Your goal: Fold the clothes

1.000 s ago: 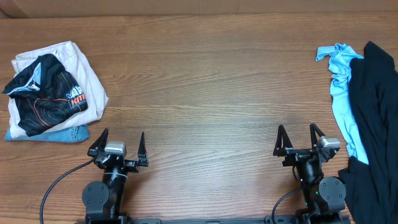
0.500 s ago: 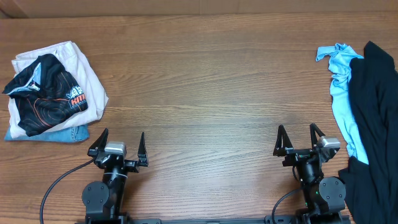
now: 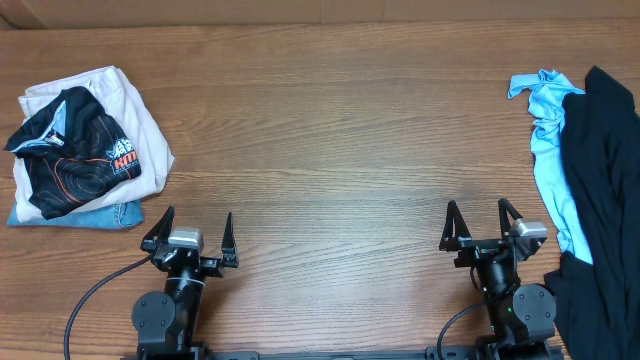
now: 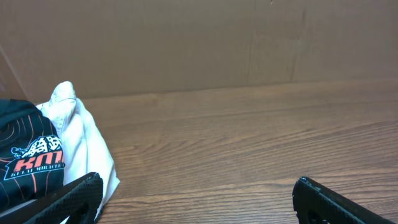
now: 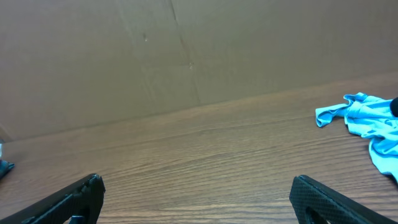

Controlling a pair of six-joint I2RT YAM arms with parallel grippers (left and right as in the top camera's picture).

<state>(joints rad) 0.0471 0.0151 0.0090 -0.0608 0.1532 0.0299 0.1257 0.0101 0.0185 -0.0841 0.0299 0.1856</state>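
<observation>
A stack of folded clothes sits at the table's left: a white garment (image 3: 135,125), a black printed shirt (image 3: 70,150) on top, and blue denim (image 3: 105,215) underneath. The white garment (image 4: 81,143) and black shirt (image 4: 25,158) also show in the left wrist view. At the right edge lies an unfolded light blue garment (image 3: 548,150) beside a black garment (image 3: 605,200); the blue one shows in the right wrist view (image 5: 367,118). My left gripper (image 3: 190,232) is open and empty near the front edge. My right gripper (image 3: 482,222) is open and empty, left of the black garment.
The wooden table (image 3: 330,140) spans the view between the two piles. A brown cardboard wall (image 4: 186,43) stands behind the table's far edge. A black cable (image 3: 95,295) runs from the left arm's base.
</observation>
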